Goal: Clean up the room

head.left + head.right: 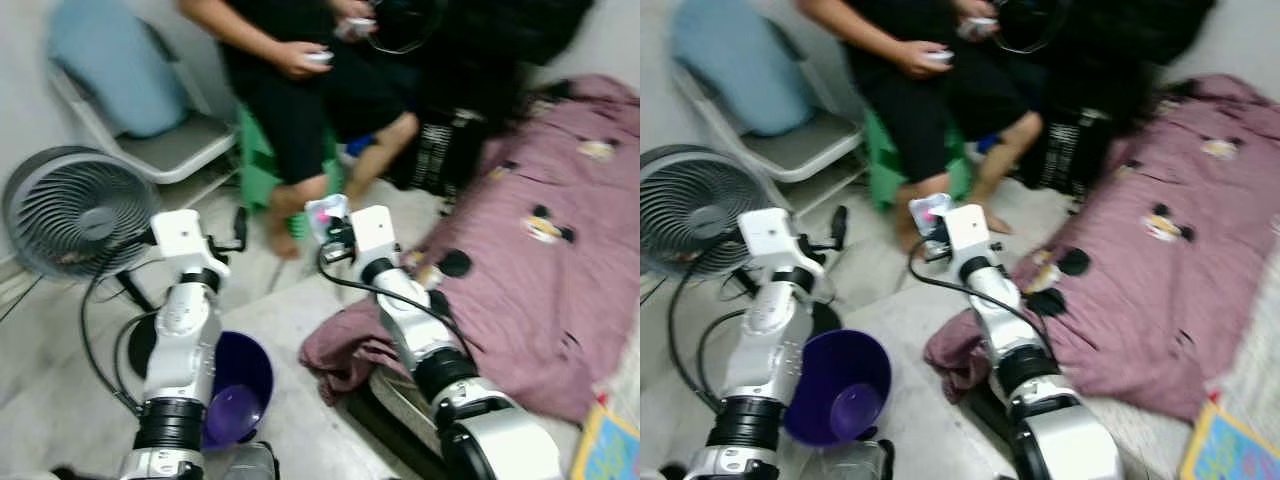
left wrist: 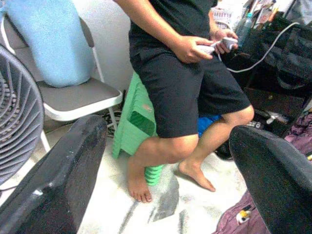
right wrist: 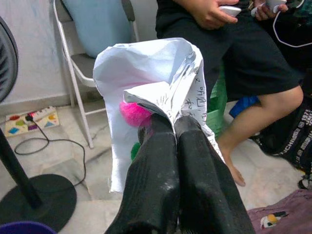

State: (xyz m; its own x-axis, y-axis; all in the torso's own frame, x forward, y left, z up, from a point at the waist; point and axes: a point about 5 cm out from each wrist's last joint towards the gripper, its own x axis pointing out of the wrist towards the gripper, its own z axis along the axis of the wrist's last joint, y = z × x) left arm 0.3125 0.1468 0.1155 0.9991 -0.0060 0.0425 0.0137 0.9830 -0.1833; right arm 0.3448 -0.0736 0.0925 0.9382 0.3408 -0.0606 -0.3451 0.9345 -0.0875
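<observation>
**Right wrist view: crumpled paper pinched between closed fingers**

The floor [image 1: 290, 330] was pale, marbled stone. A purple bucket [image 1: 240, 385] stood on it between the two arms, beside the black round base of a grey pedestal fan [image 1: 75, 210]. Behind the fan a white folding chair [image 1: 170, 150] carried a light-blue cushion [image 1: 115, 70]. A person [image 1: 300, 90] in black shirt and shorts sat on a green plastic stool [image 1: 258, 160], bare feet on the floor, with a small white device in each hand. A mauve blanket [image 1: 540, 250] with cartoon prints lay across the right of the scene, one corner bunched on the floor near the right arm.

The right hand [image 3: 173, 124] was raised forward at mid-height, towards the person's legs. Its two black fingers were pressed together on a crumpled sheet of white paper [image 3: 146, 73] with handwriting on it; something bright pink [image 3: 134, 113] showed within the folds. The left hand [image 1: 238, 228] was also held up, near the fan's edge, with its fingers wide apart and nothing between them.

The head views were blurred, so the paper [image 1: 325, 213] read there as a small pale wad. The pink item could not be identified. A colourful book or board [image 1: 610, 445] was cut off at the lower right corner.
</observation>
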